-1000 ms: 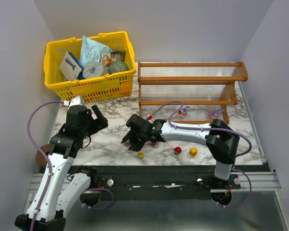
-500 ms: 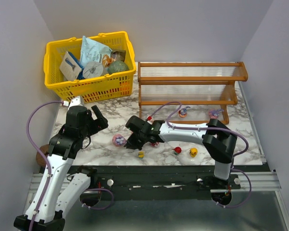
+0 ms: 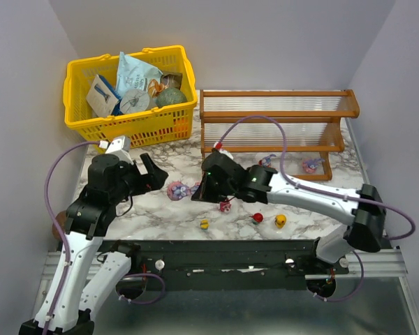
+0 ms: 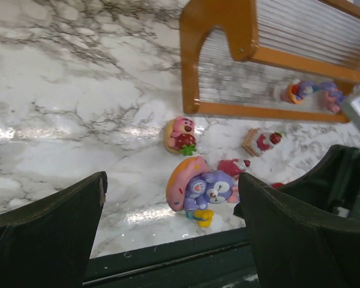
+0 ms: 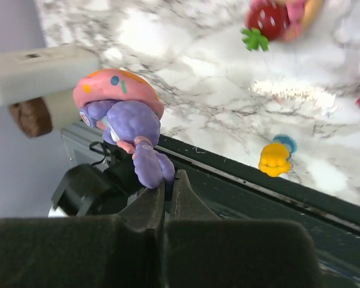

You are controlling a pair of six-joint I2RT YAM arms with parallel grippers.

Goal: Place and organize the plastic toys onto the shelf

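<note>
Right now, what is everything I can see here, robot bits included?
table: one, white marble, under everything
basket: one, yellow, back left, full of packets
shelf: one, orange-brown, clear tiers, back right
toys on shelf: two, purple and pink, lowest tier
loose toys: at least four, pink, red, yellow, front of the table
donut toy: one, pink and purple, gripped mid-table
left end effector: one, black, open, empty
right end effector: one, black, shut on the donut toy

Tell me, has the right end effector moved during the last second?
Yes. In the top view, the right end effector has moved away from the near edge, closer to the shelf.
</note>
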